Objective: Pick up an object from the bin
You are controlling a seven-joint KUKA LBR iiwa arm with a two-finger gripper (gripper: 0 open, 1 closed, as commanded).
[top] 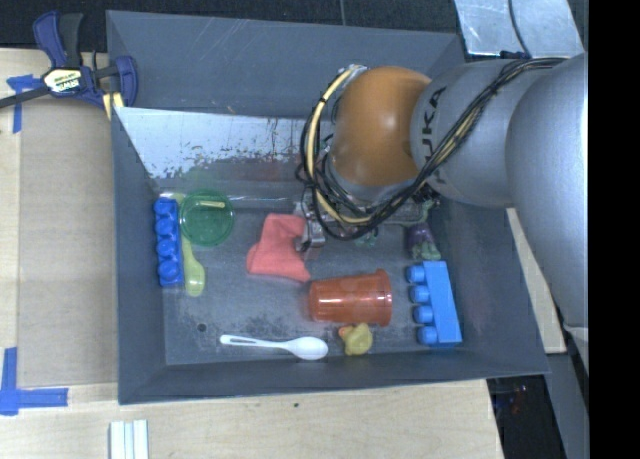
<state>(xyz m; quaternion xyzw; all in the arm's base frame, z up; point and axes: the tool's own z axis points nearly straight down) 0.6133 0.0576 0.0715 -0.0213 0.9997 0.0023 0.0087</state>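
Grey metal bin [135,277], gripper [310,231] at a crumpled pink piece's [273,253] right edge, jaw state impossible to tell, red-orange cup [350,300] lying nearby.

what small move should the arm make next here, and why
Probably nudge the pincer slightly toward the view's left. It sits at the right edge of the crumpled pink piece in the middle of the bin, not over its centre, and the orange-red translucent cup lying on its side is close by, so centring first seems safer.

Silver-grey arm [520,137], KUKA lettering [432,129], orange wrist cover [375,122], black-yellow cables [318,142], dark tool [309,234].
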